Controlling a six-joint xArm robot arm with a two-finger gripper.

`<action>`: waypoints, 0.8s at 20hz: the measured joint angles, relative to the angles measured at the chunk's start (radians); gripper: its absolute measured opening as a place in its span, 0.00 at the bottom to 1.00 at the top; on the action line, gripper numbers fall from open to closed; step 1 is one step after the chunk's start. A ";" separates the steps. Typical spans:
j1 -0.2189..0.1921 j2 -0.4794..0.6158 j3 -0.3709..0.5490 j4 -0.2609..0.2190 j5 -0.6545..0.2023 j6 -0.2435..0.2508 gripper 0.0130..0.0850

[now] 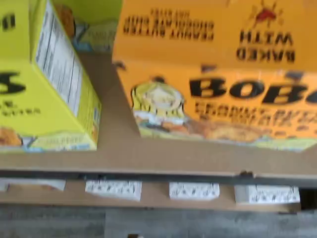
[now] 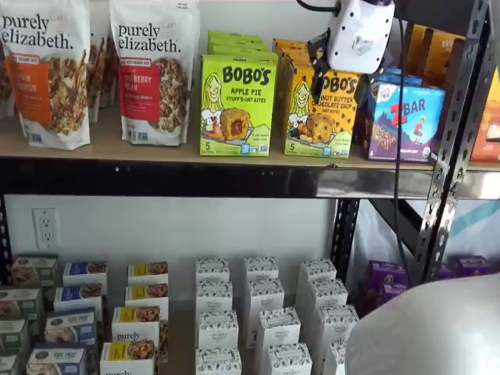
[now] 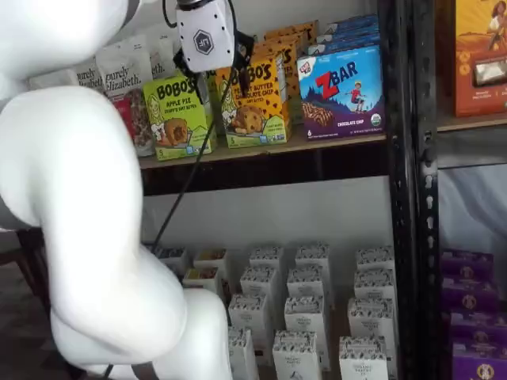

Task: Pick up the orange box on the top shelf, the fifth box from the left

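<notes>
The orange box (image 2: 320,117) stands upright on the top shelf (image 2: 117,148), between the lime-green Bobo's Apple Pie box (image 2: 237,105) and the blue ZBar box (image 2: 406,121). It also shows in a shelf view (image 3: 253,107) and fills much of the wrist view (image 1: 218,74). My gripper (image 2: 341,74) hangs in front of the orange box's upper part, its white body over the box's top. Two black fingers show, spread apart at the box's upper part. In a shelf view the gripper (image 3: 230,75) again shows two spread fingers (image 3: 243,75), so it is open.
Purely Elizabeth bags (image 2: 156,70) stand at the left of the top shelf. More orange boxes stand behind the front one. A black perforated upright (image 2: 453,141) rises at the right. Small white boxes (image 2: 258,312) fill the lower shelf. The arm's white body (image 3: 87,214) blocks the left of a shelf view.
</notes>
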 joint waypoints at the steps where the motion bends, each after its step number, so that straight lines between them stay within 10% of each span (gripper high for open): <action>1: -0.001 0.002 -0.001 -0.003 -0.013 -0.001 1.00; 16: 0.037 0.055 -0.088 -0.033 -0.040 0.037 1.00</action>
